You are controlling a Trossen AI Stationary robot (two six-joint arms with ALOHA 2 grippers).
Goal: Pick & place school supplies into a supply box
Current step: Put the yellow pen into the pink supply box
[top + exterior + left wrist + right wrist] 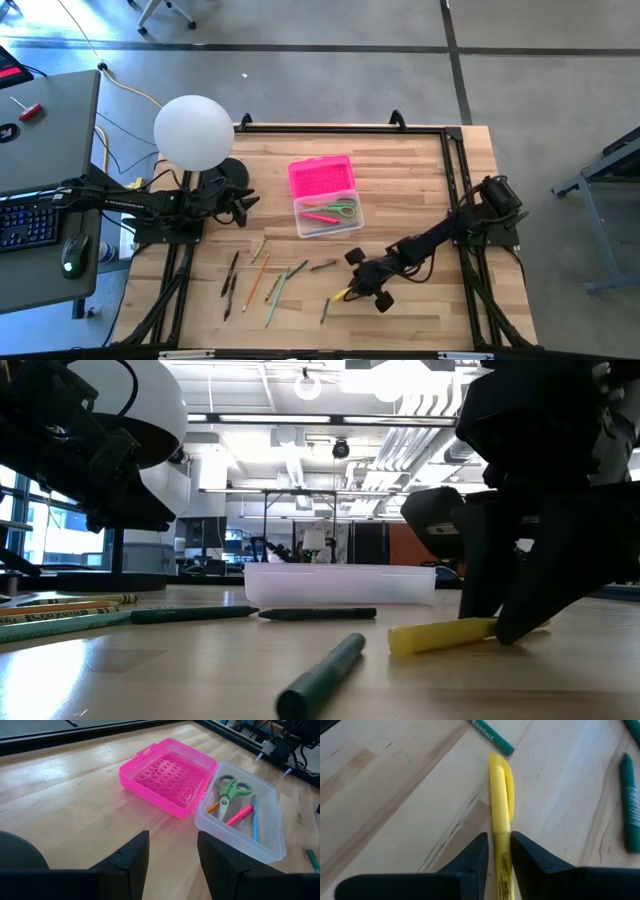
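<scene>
The supply box lies open at mid-table: its pink lid (322, 178) is flat on the wood, and the clear tray (328, 215) holds green-handled scissors (227, 792), a pink pen and a blue one. Several pencils and pens (262, 280) lie loose on the near part of the table. My right gripper (362, 285) is low over the table, shut on a yellow pen (341, 295). My left gripper (172, 855) is open, hovering at the left of the box and touching nothing. My right gripper pinches the yellow pen's barrel (501, 851), one finger on each side, across its length. The fingers (510, 622) come down from above, slanting from the table's right. The pen lies on the table, its capped end (425, 637) sticking out free.
Green pens lie close to the yellow one (492, 737) (631, 805), another near the table's near edge (325, 675). A white globe lamp (195, 132) stands at the far left corner. A black frame rims the table. Bare wood lies between the box and the right gripper.
</scene>
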